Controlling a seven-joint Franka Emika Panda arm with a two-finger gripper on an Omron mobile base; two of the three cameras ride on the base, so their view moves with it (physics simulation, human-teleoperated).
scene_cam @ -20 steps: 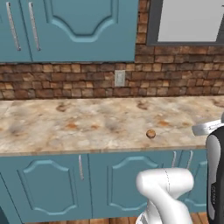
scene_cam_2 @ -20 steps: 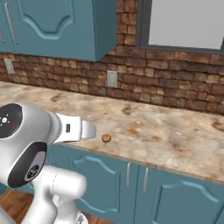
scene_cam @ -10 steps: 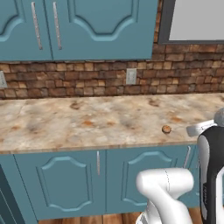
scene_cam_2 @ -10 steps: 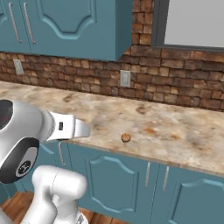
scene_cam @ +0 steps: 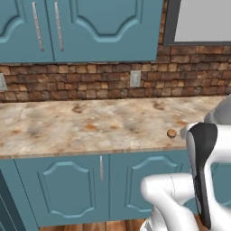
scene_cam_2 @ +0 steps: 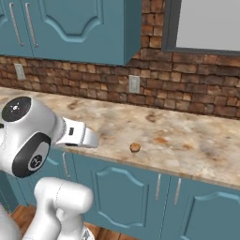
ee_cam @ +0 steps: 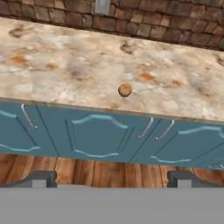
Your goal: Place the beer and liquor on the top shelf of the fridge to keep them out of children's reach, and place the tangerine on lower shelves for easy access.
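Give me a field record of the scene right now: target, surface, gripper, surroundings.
target: tangerine, alone near the counter's front edge
surface: marbled counter over teal base cabinets
gripper: gripper open, empty, back from the counter, looking at the tangerine
backdrop: brick wall with outlet, teal upper cabinets

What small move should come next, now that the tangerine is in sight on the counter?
Probably bring the hand forward and down toward the tangerine. It lies alone near the front edge of the counter, well ahead of the gripper, whose jaws stand open and empty, looking at it over the cabinet doors. I'd close that gap before any grasp.
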